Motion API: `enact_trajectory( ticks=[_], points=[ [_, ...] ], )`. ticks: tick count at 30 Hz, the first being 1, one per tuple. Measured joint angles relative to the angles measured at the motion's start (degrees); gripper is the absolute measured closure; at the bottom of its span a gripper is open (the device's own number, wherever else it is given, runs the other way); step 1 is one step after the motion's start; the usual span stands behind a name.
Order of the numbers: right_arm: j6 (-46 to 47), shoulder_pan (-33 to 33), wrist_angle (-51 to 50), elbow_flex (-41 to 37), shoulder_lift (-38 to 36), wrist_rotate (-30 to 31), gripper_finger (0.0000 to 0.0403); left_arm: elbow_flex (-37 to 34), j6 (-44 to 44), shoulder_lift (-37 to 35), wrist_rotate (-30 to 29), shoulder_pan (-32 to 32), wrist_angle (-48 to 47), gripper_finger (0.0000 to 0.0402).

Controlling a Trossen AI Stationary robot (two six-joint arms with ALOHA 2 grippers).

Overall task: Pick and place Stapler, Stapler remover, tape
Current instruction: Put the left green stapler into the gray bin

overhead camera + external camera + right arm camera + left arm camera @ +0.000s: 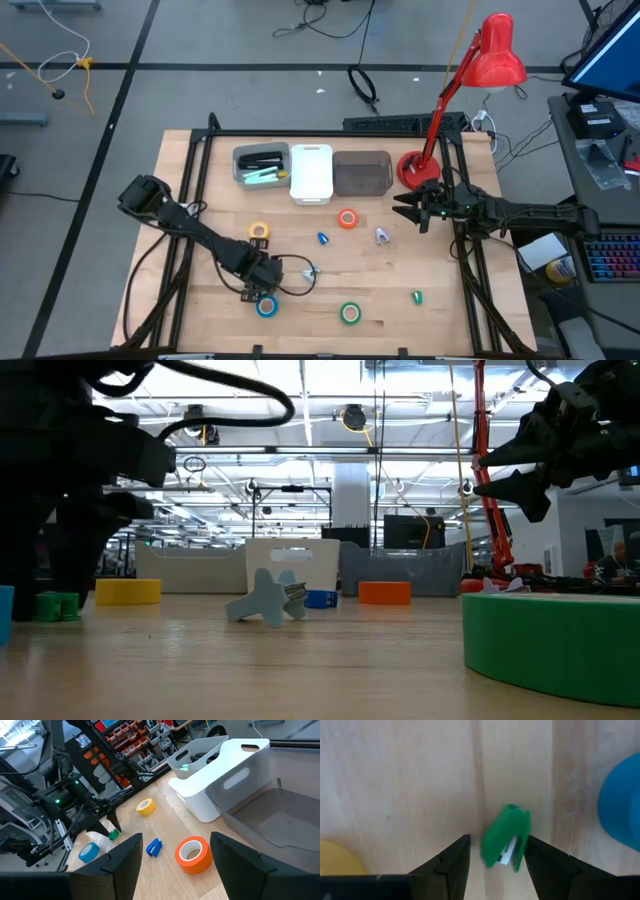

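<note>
Left gripper [498, 842] low over the table, well out in front of the white bin [311, 172] and to its left. Fingers parted, straddling a small green staple remover [507, 827]: a sliver of bare wood shows along one finger, while the other finger looks flush with the remover or very nearly so. Not clamped, by my reading. The remover is a small plastic shell with metal claws, so likely very light and stiff, with smooth sides. It is easily nudged or spun on the wood by whichever finger arrives first, and it lies slightly askew to the jaws. Best taken across the flat flanks of the body, away from the claw end, with a centred, gentle close. Blue tape roll [266, 307] sits just beside this gripper. Yellow roll [259, 231] and orange roll [347, 219] lie nearer the bin, green roll [350, 313] farther out. Right gripper [415, 210] waits off the bin's right side, raised, fingers spread wide and empty.
</note>
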Motion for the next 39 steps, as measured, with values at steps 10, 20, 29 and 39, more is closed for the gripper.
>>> enact_trajectory(
  ticks=[10, 20, 29, 39],
  points=[
    [0.3, 0.0, 0.0, 0.0, 0.0, 0.1, 0.0174, -1.3, -0.4, -0.2, -0.5, 0.0, 2.6, 0.0214],
    [0.3, 0.0, 0.0, 0.0, 0.0, 0.2, 0.0174, -1.4, -3.7, -0.2, -0.1, 0.9, 2.7, 0.029],
    [0.3, 0.0, 0.0, 0.0, 0.0, 0.2, 0.0174, -1.5, -7.3, -1.4, 1.5, 3.2, 2.5, 0.0337],
    [0.2, 0.0, 0.0, 0.0, 0.0, 0.2, 0.0174, -1.4, -9.4, -9.4, -1.9, 8.7, 2.7, 0.0331]
  ],
)
